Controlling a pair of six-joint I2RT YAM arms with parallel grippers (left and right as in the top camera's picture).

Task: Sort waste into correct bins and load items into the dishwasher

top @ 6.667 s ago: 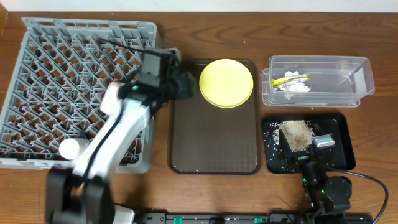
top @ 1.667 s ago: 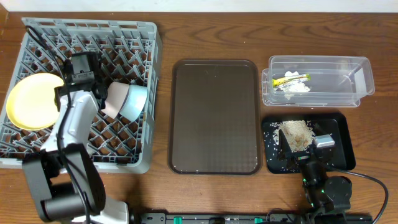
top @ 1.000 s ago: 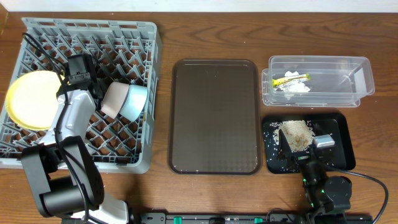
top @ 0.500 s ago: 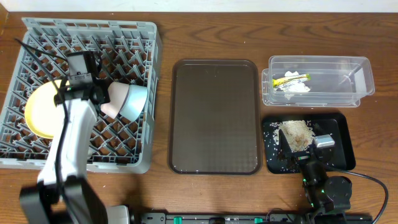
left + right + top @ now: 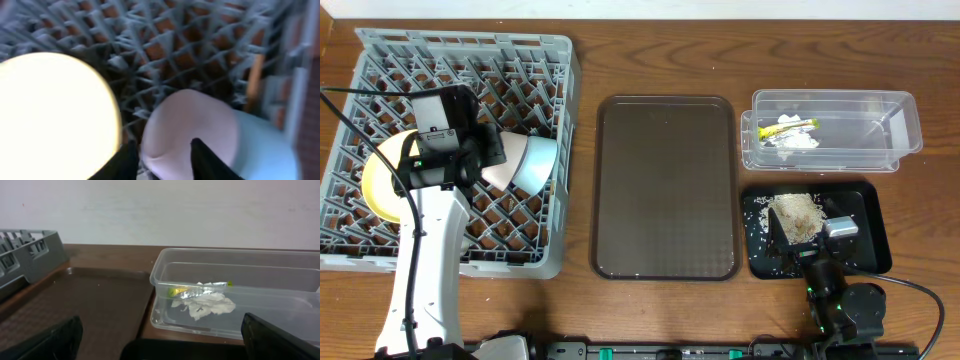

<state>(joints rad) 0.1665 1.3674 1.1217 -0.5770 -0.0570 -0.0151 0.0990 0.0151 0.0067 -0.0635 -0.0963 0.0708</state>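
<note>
Likely a robot lab bench, not a home kitchen: a wooden table [image 5: 650,40] against a plain white wall [image 5: 175,205], with a dish rack [image 5: 460,38], a serving tray [image 5: 665,200] and a cabled robot arm [image 5: 425,260] near left.

Overhead straight down, left wrist close over rack [image 5: 200,50], right wrist facing tub [image 5: 280,287]

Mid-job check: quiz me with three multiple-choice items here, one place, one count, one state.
1. Where is the round yellow plate? A in the grey plastic peg rack; B on the dark brown tray; C in the clear plastic tub.
2. How many bowls sit in the rack? A one; B two; C three.
3. The right tool is: A open; B shut on a tissue; C shut on the plate.
Answers: A, it sits among the pegs; B, a pale pink bowl beside a light blue bowl; A, its fingers stand wide apart, gripping nothing.
</note>
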